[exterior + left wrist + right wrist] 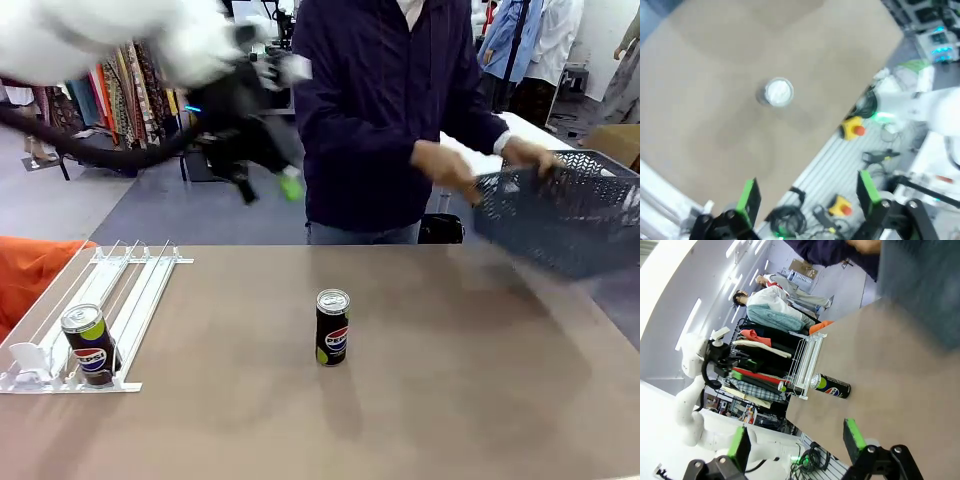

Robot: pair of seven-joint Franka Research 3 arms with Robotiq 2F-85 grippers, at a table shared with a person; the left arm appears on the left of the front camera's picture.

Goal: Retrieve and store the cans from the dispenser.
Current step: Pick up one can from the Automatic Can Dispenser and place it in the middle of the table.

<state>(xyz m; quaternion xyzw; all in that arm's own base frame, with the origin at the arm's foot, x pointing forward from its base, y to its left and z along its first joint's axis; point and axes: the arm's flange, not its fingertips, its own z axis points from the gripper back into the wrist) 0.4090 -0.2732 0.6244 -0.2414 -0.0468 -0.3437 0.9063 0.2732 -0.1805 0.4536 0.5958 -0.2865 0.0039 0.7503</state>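
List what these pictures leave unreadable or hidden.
- Left claw, front view: motion blur, jaws unreadable there.
- Basket, front view: cut by the right edge, blurred; contents hidden behind its mesh wall.
- Can on the table, left wrist view: seen from above and blurred, label hidden.

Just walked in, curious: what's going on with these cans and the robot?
One Pepsi can stands alone on the table; another can waits at the near end of the white dispenser. The left gripper hangs open high above, holding nothing; the right gripper is open too. A person at the far side holds a grey basket with both hands.
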